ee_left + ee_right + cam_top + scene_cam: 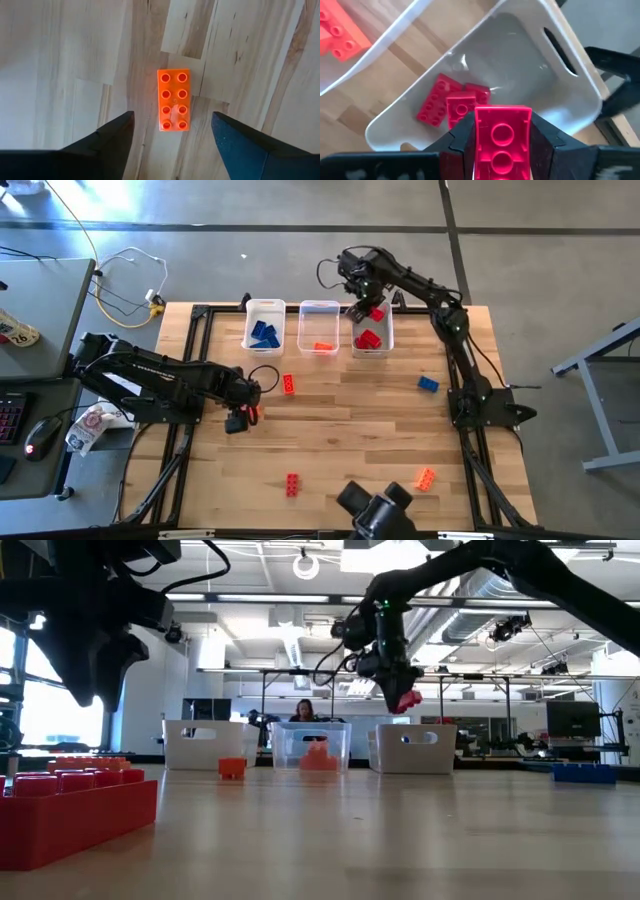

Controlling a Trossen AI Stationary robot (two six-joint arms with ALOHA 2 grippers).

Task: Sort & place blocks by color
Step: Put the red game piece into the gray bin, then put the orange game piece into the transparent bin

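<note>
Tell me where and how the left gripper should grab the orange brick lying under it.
Grip the orange brick across its two long side walls, coming straight down from above. It lies flat on the table, studs up, alone, its short width in line with the gap of the open left gripper, whose fingers sit wider than the brick.

Held brick (502, 136): red, in the dark right end effector (501, 150)
Right bin (372, 330): white, red bricks (447, 102) inside
Middle bin (319, 329): clear, orange bricks (322, 346) inside
Left bin (264, 326): white, blue bricks (264, 334) inside
Brick under left end effector (172, 122): orange (173, 100), studded in two rows
Loose bricks: one blue (428, 385), two orange (425, 478), one red (292, 484)
Counter (360, 440): pale wood planks, black frame
Arms: black
</note>
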